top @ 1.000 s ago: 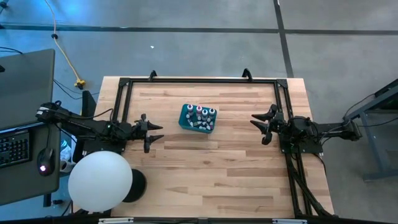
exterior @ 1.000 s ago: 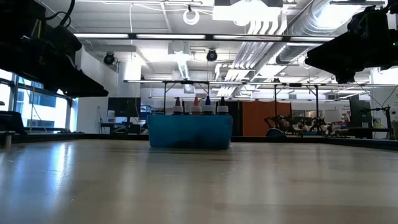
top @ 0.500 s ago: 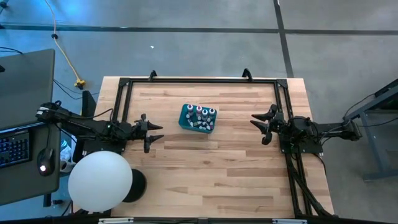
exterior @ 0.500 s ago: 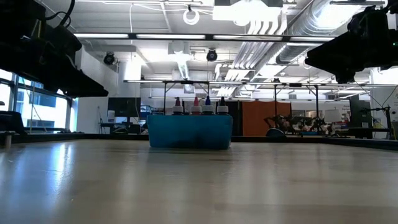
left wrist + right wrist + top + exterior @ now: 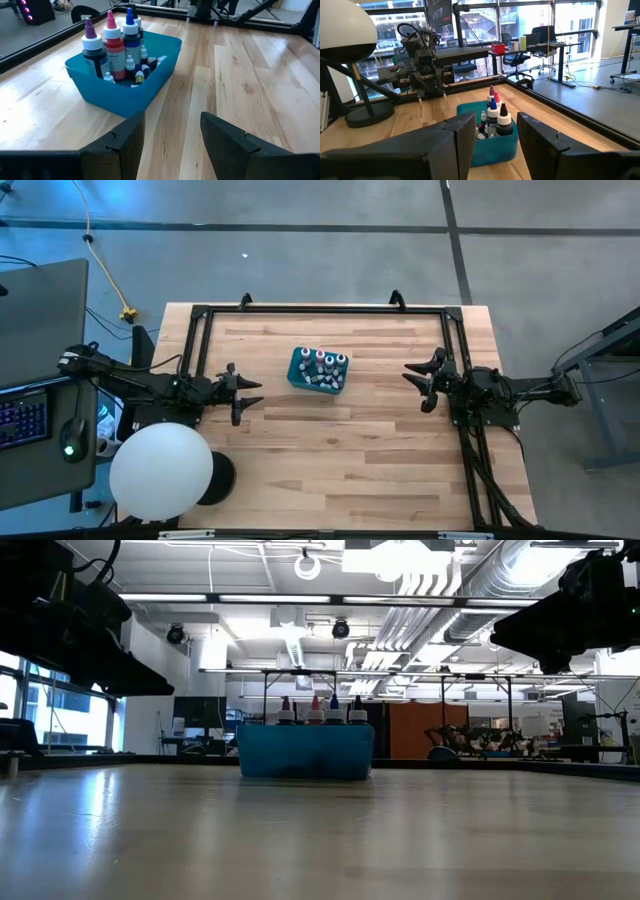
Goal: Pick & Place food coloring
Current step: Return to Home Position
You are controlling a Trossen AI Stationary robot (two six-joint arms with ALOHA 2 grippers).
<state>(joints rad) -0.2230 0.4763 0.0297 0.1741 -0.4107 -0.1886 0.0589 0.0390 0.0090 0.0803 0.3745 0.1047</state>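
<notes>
Food coloring bottles (image 5: 325, 363) sit in teal box (image 5: 297, 377) toward bench (image 5: 350, 460) far edge; left gripper (image 5: 257, 392) and right gripper (image 5: 416, 388) released, empty, near side edges.

Bright ceiling lights (image 5: 410, 565) cast sheen across the table (image 5: 300, 840).

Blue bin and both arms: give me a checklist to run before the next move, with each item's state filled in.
1. food coloring bottles inside the blue bin: ok, tall ones upright, small ones among them.
2. Stray bottles on the table: ok, none visible.
3. Blue bin sitting flat: ok.
4. left end effector open and empty, at the table's left side, apart from the bin: ok.
5. right end effector open and empty, at the table's right side, apart from the bin: ok.
</notes>
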